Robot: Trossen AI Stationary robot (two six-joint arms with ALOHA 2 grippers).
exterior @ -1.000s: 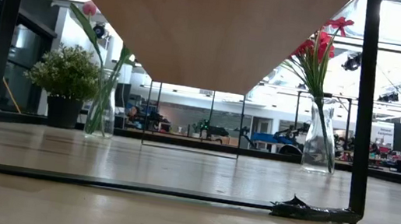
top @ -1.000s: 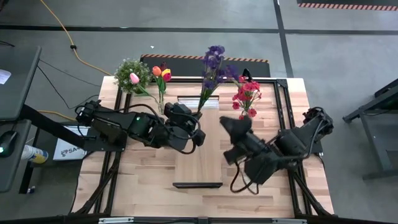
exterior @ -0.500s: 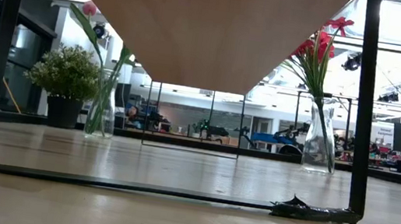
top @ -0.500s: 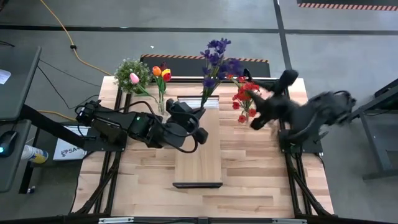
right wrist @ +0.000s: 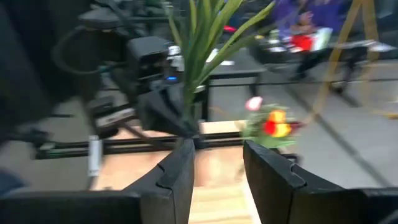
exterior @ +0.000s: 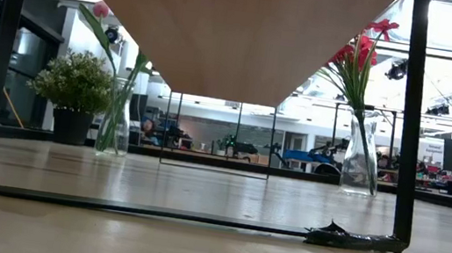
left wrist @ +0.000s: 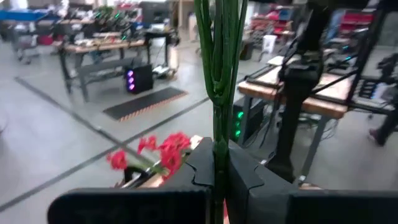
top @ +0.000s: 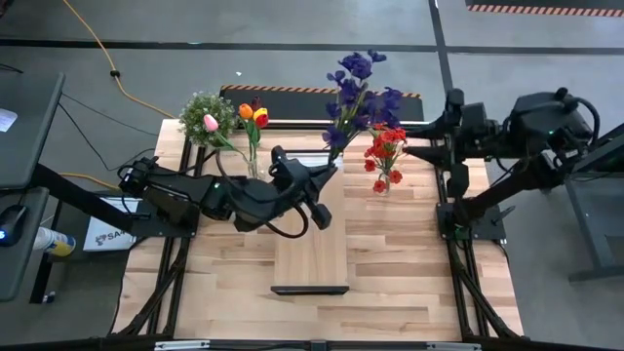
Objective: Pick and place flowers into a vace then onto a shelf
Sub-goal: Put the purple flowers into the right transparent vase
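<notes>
Since the earlier frames, the right arm has been swung from mid-desk to the far right corner, and the purple spray (top: 359,93) has been carried farther back. The shelf (top: 310,234) is thereby cleared for placing. The left gripper (top: 328,168) is clamped on the spray's green stems (left wrist: 219,74), pinched between its fingers (left wrist: 244,177). The right gripper (right wrist: 217,165) is half open, holding nothing.

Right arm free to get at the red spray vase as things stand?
Probably yes. The right gripper hangs with jaws open at the table's far right edge, just beside the red spray, nothing between; the left gripper is busy holding the purple spray.
</notes>
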